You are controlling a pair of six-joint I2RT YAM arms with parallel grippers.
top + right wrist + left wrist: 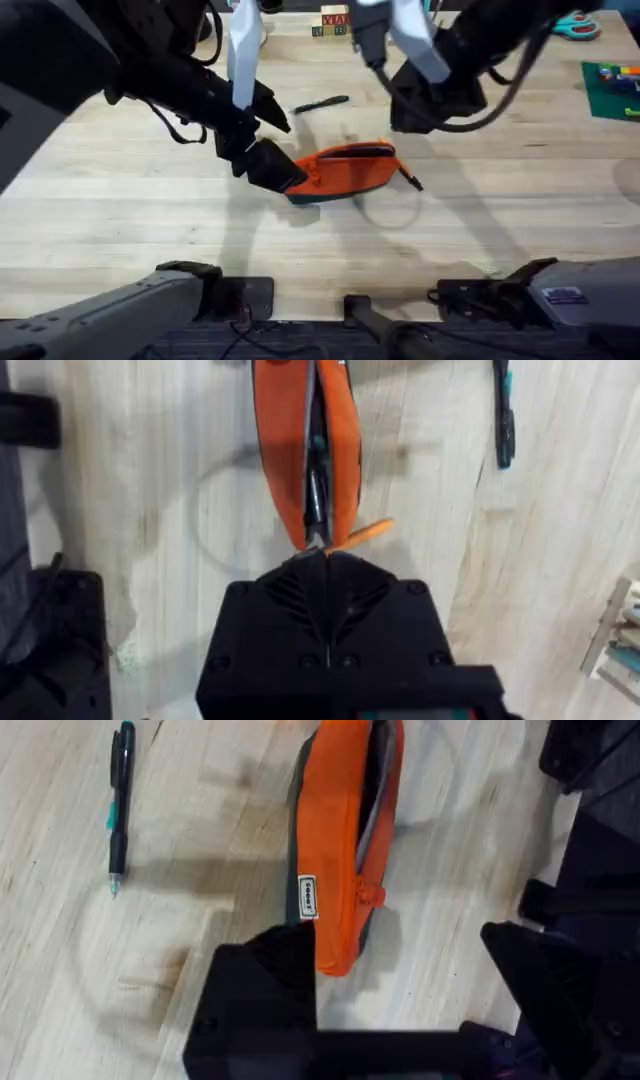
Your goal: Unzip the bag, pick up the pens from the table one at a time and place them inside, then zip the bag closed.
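Observation:
The orange bag [345, 168] lies on the table [150, 230] at the middle, its top zip parted. In the left wrist view the bag [340, 830] shows a grey lining. My left gripper [272, 165] stands open at the bag's left end, with its fingers raised above the fabric. My right gripper [325, 558] is shut, raised over the bag's right end with a thin orange stick in its fingertips. A black pen [322, 103] lies on the table behind the bag. Something dark and teal [316, 475] sits inside the opening.
Wooden letter blocks [335, 20] stand at the far edge. Toward the far right lie a green cutting mat [612, 92] and teal scissors [577, 25]. Bare tabletop stretches in front of the bag and to its left.

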